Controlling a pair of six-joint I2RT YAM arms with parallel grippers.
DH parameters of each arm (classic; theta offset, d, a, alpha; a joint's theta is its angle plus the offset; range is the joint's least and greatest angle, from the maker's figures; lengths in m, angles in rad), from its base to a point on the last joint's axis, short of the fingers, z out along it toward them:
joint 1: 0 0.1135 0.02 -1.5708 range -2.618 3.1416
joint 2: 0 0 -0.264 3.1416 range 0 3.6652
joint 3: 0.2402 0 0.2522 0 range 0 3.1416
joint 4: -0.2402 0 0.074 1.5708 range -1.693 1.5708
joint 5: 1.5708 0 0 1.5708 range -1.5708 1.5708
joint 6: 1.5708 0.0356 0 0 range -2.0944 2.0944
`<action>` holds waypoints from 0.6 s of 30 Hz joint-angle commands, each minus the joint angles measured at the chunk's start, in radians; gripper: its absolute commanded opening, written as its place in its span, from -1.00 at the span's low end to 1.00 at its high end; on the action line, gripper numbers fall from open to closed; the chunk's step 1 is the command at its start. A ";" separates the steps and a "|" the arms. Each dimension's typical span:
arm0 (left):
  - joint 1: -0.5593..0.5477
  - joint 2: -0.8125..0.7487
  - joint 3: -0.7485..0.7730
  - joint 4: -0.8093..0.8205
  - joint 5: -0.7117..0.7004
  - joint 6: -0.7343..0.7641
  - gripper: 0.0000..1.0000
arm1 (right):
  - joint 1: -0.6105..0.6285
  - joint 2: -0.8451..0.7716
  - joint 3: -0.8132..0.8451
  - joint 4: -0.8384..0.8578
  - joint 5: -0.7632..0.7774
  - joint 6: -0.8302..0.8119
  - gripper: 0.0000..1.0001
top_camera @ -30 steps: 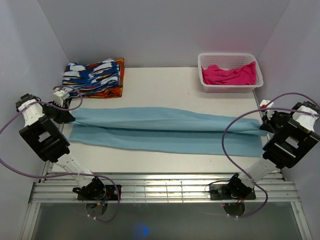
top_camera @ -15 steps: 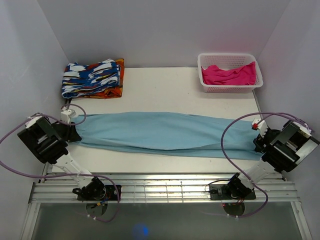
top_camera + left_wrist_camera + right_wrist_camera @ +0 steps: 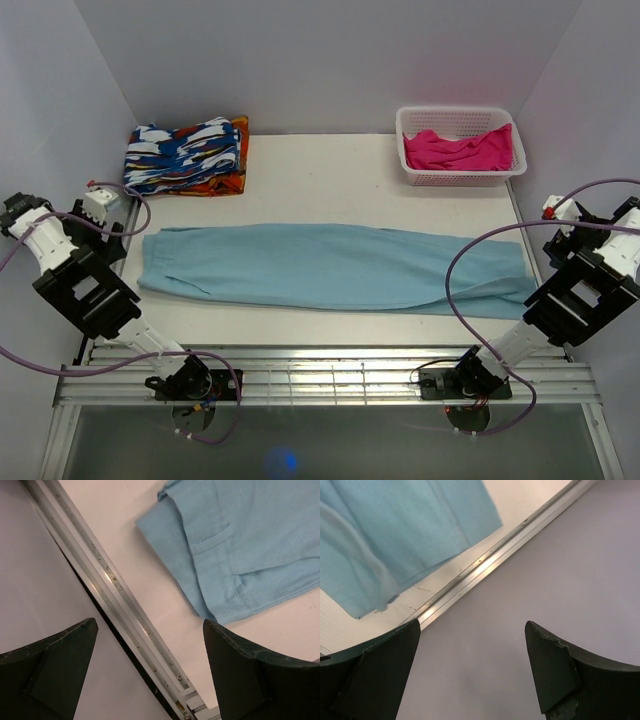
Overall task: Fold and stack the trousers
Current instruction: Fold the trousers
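The light-blue trousers [image 3: 330, 265] lie flat across the middle of the table, folded lengthwise into one long strip. The waist end with a pocket [image 3: 250, 545] points left and the leg ends [image 3: 395, 535] point right. My left gripper [image 3: 105, 210] hangs open just beyond the waist end, over the table's left edge. In the left wrist view its fingers [image 3: 150, 624] hold nothing. My right gripper [image 3: 560, 215] is open beyond the leg ends, near the right wall. The right wrist view shows it [image 3: 472, 625] empty, with the wall behind it.
A folded blue-white-orange patterned cloth [image 3: 185, 157] sits at the back left. A white basket [image 3: 455, 112] at the back right holds a pink garment [image 3: 460, 150]. Aluminium rails [image 3: 125, 605] [image 3: 485, 565] edge the table, and walls stand close on both sides.
Both grippers carried the trousers' back edge forward, making one flat strip. They then opened, let go of the ends and drew back outward and upward.
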 commanded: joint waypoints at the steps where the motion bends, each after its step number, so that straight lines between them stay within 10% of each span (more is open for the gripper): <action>1: -0.020 -0.046 0.071 -0.079 0.066 -0.039 0.96 | -0.014 -0.004 0.116 -0.095 -0.058 0.042 0.80; 9: -0.221 -0.074 -0.200 0.191 0.033 -0.356 0.66 | 0.026 0.052 0.093 -0.121 -0.011 0.292 1.00; 18: -0.288 0.057 -0.451 0.435 -0.211 -0.515 0.09 | 0.055 0.094 -0.024 0.138 0.020 0.763 0.44</action>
